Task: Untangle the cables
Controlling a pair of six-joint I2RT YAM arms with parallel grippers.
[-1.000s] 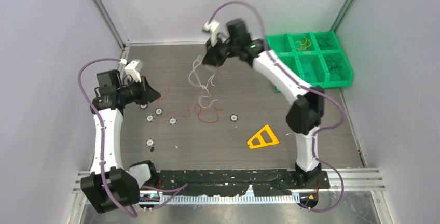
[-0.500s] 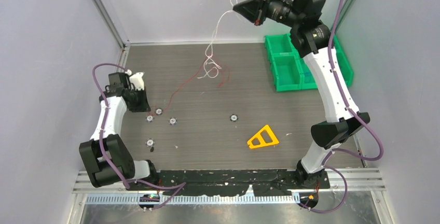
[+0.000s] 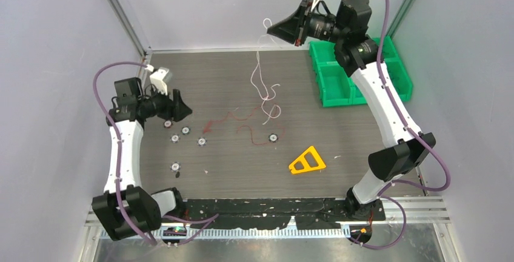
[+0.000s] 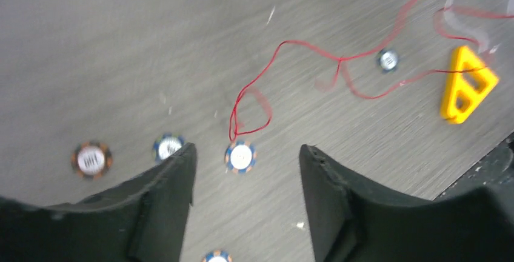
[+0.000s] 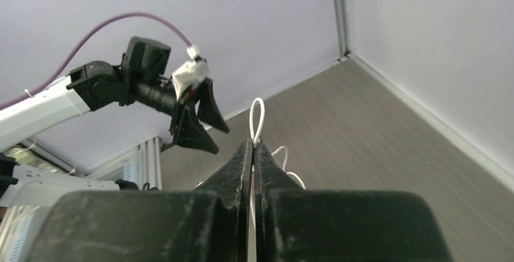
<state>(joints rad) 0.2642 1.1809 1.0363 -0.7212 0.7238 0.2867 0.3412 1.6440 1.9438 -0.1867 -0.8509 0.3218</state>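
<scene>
A white cable [image 3: 259,74] hangs from my right gripper [image 3: 270,30], which is raised high over the back of the table and shut on the cable's top loop [image 5: 257,116]. Its lower end curls on the table. In the right wrist view the right gripper [image 5: 253,145] has its jaws pressed together on the wire. A red cable [image 3: 242,128] lies loose on the table, and it also shows in the left wrist view as the red cable [image 4: 285,43]. My left gripper [image 3: 182,107] hovers at the left, open and empty; its open jaws [image 4: 245,150] frame a token on the table.
Several round blue-rimmed tokens [image 3: 202,141] lie on the dark table, one token [image 4: 240,156] just ahead of the left fingers. A yellow triangle [image 3: 307,161] sits front right. Green bins [image 3: 339,86] stand at the back right, partly behind the right arm.
The left gripper has opened and let go of the red cable, which now lies slack on the table. The white cable hangs tangled with it, still held high by the right gripper.
</scene>
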